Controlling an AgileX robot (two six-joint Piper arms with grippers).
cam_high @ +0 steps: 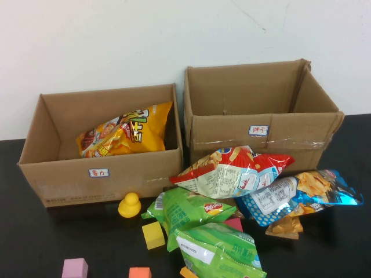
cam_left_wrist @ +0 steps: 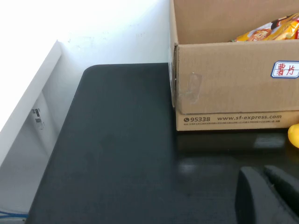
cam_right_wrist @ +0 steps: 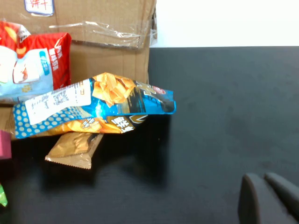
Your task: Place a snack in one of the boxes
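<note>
The snack [cam_high: 219, 253], a bright green crinkly bag with a white patch, lies at the front of the black table, right of centre. The low wide box [cam_high: 69, 179] stands at the back left with a white label and holds a yellow-orange chip bag [cam_high: 127, 132]; its corner shows in the left wrist view [cam_left_wrist: 224, 79]. Neither gripper shows in the high view. My left gripper [cam_left_wrist: 261, 171] is shut and empty, well above bare table in front of that box's left corner. My right gripper [cam_right_wrist: 262, 178] is shut and empty over bare table right of the bag pile.
A taller taped box [cam_high: 261, 116] stands at the back right. In front of it lie a red-white bag [cam_high: 232, 171], a blue bag [cam_high: 301, 194], a small brown packet [cam_right_wrist: 74, 149] and a larger green bag [cam_high: 185, 211]. A yellow duck [cam_high: 129, 205] and coloured blocks [cam_high: 153, 235] sit nearby.
</note>
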